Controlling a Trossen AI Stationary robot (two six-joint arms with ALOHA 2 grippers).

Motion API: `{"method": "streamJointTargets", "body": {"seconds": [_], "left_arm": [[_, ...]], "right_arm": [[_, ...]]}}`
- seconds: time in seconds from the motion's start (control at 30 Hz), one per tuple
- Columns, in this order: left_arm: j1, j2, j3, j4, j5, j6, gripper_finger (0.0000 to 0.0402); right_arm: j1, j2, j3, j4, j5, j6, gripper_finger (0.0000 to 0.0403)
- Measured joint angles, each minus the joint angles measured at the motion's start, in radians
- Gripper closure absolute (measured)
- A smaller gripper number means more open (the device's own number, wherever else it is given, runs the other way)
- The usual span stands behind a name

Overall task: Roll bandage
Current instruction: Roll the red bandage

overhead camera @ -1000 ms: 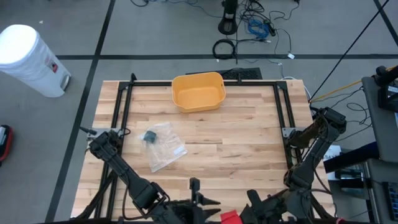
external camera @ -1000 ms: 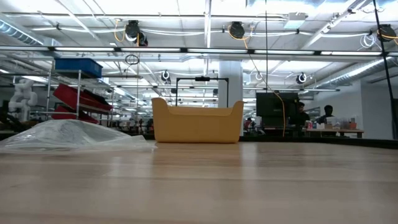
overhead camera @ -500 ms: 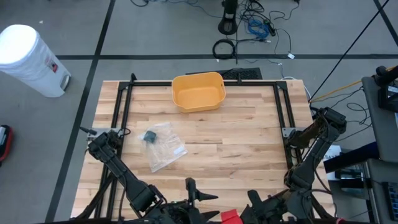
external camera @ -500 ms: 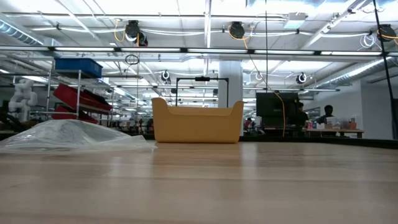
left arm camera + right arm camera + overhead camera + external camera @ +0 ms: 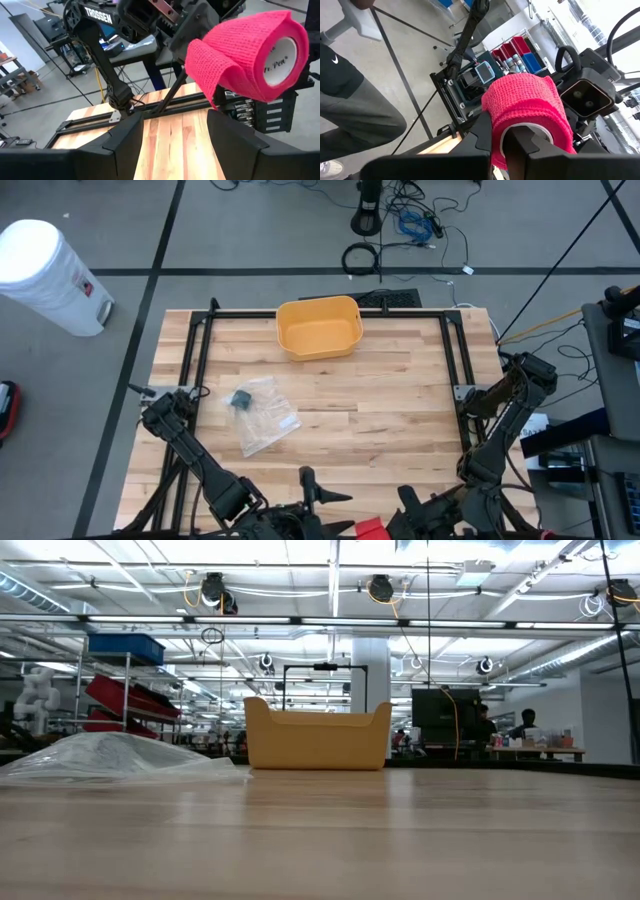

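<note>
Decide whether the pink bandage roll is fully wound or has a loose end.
Loose end. In the left wrist view a flap hangs off the pink bandage roll, which the right gripper holds.

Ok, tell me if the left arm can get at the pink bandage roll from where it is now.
Probably yes. The left gripper is open and faces the pink bandage roll, with nothing between them. The right gripper is shut on the roll, holding it up off the table.

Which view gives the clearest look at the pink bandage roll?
The left wrist view: the pink bandage roll shows whole, core, loose flap and all. The right wrist view shows it close but partly behind the right gripper, which is shut on it. The high view catches only a red sliver at the table's near edge; the low view misses it.
</note>
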Motion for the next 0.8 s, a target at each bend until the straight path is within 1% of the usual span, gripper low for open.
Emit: {"method": "streamJointTargets", "body": {"seconds": [0.13,0.27,0.7,0.8], "left_arm": [[0.003,0.004,0.0,0.007,0.018,0.002,0.0175],[0.005,0.006,0.0,0.02,0.072,-0.001,0.0175],[-0.003,0.006,0.0,0.023,0.08,-0.009,0.0175],[-0.008,0.006,0.0,0.03,0.08,-0.009,0.0175]], "right_arm": [[0.0,0.0,0.0,0.0,0.0,0.0,0.0389],[0.0,0.0,0.0,0.001,0.006,0.0,0.0389],[0.0,0.0,0.0,0.002,0.01,-0.004,0.0389],[0.0,0.0,0.0,0.003,0.039,-0.004,0.0389]]}}
